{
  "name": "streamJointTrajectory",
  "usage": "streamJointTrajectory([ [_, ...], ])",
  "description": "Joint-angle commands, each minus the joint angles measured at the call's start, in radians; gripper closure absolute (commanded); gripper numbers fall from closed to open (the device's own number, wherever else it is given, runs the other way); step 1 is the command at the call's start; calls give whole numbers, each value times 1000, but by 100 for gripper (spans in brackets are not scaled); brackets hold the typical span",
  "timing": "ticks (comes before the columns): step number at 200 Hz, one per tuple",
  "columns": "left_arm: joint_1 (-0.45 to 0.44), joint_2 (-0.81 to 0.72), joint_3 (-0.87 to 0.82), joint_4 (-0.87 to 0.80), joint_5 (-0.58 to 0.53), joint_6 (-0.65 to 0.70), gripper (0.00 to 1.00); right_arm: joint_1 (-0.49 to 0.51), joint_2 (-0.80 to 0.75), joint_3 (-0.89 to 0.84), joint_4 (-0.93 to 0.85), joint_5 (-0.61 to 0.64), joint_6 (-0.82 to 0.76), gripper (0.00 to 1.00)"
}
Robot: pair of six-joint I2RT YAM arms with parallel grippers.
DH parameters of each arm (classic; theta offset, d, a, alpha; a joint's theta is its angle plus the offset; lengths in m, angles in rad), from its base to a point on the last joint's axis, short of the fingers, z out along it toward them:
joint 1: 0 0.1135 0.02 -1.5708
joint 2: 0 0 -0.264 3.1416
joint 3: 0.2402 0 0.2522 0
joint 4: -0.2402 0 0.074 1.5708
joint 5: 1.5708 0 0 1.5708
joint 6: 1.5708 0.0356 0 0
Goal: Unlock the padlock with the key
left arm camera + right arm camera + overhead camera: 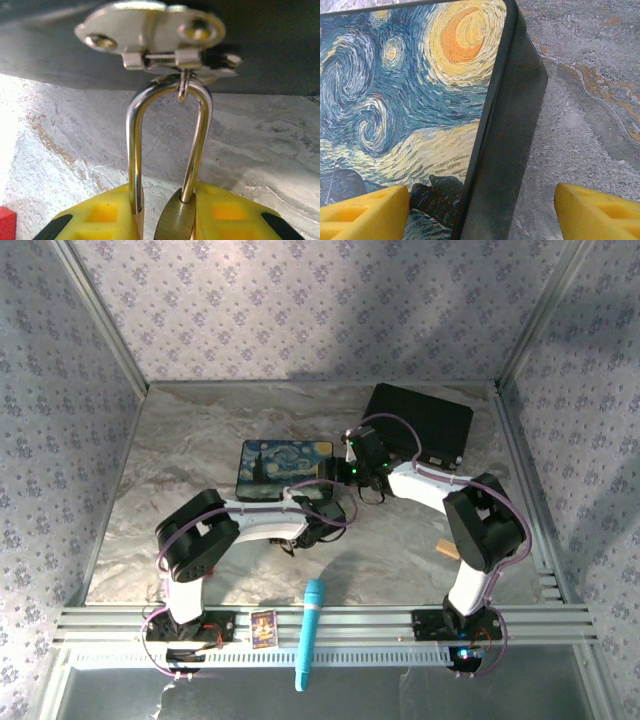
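Left gripper [162,214] is closed narrow on the padlock [175,221], with the brass body wedged between its yellow fingers [100,217]. From above, the left arm [250,525] rises from its base, folds at a raised elbow and reaches right, low over the desk [200,440], to the near side of the starry-night tin [285,468]. The right arm [440,490] bends at a high elbow and stretches left toward the tin's right end. The right gripper [480,212] stands wide open, one yellow finger over the painted lid and the other over the desk, with the tin's dark side wall between them.

The padlock hangs at the tin's front. Its thin silver shackle [133,150] rises as a tall U from the brass body. The top of the U passes through a small wire loop under the tin's silver hasp plate [150,27]. One leg of the shackle enters the body beside a finger, and the other meets the brass top. A red block [5,222] sits at the lower left edge.
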Motion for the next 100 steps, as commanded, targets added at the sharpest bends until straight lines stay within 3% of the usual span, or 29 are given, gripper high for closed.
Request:
streamJointTrajectory([
  [1, -21, 33, 25, -121, -14, 4, 80, -11, 68, -45, -133, 60, -1, 24],
  [54, -26, 74, 23, -104, 15, -5, 88, -12, 73, -39, -127, 50, 9, 24],
  [100, -26, 41, 1, -48, 50, 26, 73, -16, 64, -36, -132, 45, 10, 22],
])
